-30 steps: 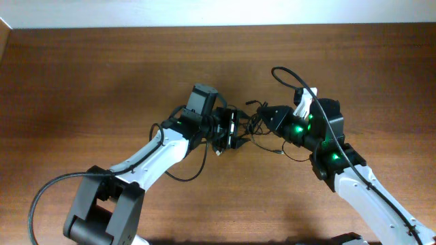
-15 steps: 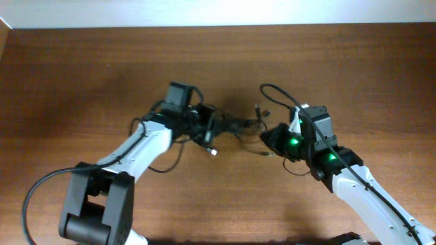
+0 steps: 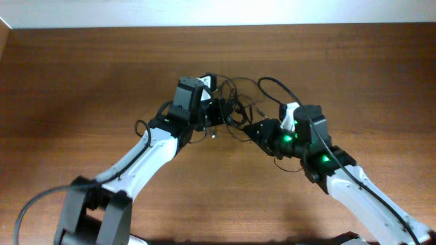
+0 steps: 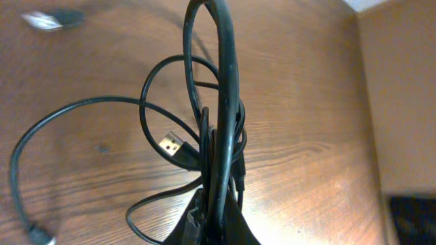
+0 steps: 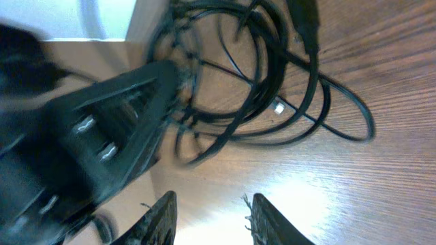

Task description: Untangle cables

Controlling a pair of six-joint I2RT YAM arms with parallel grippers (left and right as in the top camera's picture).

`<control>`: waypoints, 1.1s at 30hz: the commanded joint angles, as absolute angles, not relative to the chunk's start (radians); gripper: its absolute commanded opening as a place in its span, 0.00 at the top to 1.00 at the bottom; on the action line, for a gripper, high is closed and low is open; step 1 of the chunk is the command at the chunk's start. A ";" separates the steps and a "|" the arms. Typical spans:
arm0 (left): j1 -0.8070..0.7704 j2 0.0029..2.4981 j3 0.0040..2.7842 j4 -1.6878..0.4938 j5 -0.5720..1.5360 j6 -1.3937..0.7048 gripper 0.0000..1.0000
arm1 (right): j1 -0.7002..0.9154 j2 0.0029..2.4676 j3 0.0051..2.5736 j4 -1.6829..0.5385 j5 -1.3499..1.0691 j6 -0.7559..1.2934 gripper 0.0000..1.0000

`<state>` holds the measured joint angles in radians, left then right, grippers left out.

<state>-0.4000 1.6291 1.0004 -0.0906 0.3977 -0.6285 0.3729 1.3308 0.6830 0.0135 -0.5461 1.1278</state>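
Brown wood-grain table [image 3: 102, 68] fills the shot, with a pale wall strip [image 3: 204, 10] along the far edge. At the middle sits the tangle of thin black cables [image 3: 235, 102], loops piled on loops.

Left gripper [image 3: 216, 112] is clamped tight on that tangle. From its wrist camera the cords [image 4: 221, 102] rise straight out of the closed jaws, and a silver-faced USB plug [image 4: 170, 144] dangles just left of them. The white-and-black left arm [image 3: 146, 153] reaches in from the near-left corner, stretched diagonally up to the tangle.

Right gripper [image 3: 251, 128] sits just right of the tangle, jaws partly apart, gripping nothing. Its wrist view shows bare wood between its fingertips [image 5: 162, 216], the loops [image 5: 272, 82] lying beyond them. The right arm [image 3: 340, 180], green lights glowing, angles in from the near-right corner, nose pointed at the tangle.
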 commanded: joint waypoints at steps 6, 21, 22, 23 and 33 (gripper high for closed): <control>-0.434 1.512 1.002 -0.140 0.370 -0.544 1.00 | 0.388 1.453 0.691 0.186 -0.541 1.240 0.66; -0.434 1.512 1.002 -0.097 0.537 -0.644 1.00 | 0.433 1.473 0.691 0.207 -0.408 1.320 0.84; -0.434 1.512 1.002 -0.097 0.562 -0.644 1.00 | 0.433 1.480 0.691 0.209 -0.406 1.323 0.84; -0.434 1.512 1.002 -0.098 0.577 -0.644 1.00 | 0.433 1.483 0.691 0.219 -0.406 1.325 0.83; -0.391 1.512 1.002 -0.105 0.415 -0.647 1.00 | 0.433 1.483 0.691 0.252 -0.582 1.098 0.96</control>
